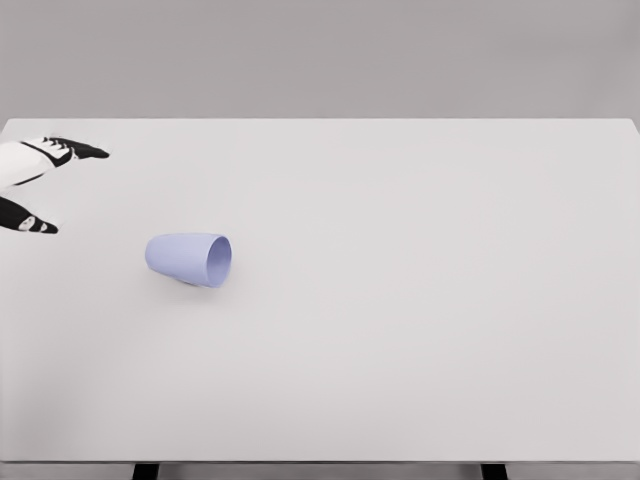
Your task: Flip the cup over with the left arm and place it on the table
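- Cup (189,259) is seen lying on its side on the white table (420,300), mouth turned rightward, long axis running left to right.
- Left hand (40,185) is held at the left edge, fingers spread, gripping nothing; the cup lies to its lower right, apart.
- Right hand is not seen.

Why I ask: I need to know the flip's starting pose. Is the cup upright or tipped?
Tipped. The cup lies on its side on the table, open mouth facing right.
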Motion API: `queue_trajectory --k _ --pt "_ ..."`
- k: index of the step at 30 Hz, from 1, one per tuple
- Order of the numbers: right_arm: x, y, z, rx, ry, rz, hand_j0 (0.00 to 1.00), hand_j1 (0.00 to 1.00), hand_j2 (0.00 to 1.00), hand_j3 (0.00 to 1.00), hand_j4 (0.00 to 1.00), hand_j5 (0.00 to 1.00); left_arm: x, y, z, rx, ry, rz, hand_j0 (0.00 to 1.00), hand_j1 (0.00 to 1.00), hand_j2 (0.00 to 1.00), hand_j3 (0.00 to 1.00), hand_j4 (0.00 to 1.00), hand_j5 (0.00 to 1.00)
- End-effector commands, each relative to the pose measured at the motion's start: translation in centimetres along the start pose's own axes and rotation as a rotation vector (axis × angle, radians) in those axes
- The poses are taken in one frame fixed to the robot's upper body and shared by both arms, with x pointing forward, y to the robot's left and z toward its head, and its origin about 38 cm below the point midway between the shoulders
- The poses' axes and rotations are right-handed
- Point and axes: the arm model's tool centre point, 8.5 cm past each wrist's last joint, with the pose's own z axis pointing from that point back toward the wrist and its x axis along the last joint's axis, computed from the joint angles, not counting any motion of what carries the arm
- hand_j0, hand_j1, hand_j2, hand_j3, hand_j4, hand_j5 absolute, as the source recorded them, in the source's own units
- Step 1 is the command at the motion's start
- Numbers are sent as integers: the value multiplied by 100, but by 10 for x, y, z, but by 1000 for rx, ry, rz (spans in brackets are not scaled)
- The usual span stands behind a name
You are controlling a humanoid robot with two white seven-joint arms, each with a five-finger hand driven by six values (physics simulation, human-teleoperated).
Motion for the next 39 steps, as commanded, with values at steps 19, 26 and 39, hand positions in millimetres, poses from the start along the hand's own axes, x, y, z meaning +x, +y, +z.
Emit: queue_trajectory --k 19,26,39 --pt "1 0 0 0 -2 1 100 100 100 100 100 100 88 -52 -51 -30 -227 211 100 100 100 100 100 100" --pt "1 0 0 0 -2 1 100 100 100 100 100 100 92 -69 -67 -65 -180 187 100 100 100 100 100 100" --pt "1 0 0 0 -2 1 100 100 100 100 100 100 95 -87 -89 -103 -91 134 100 100 100 100 100 100"
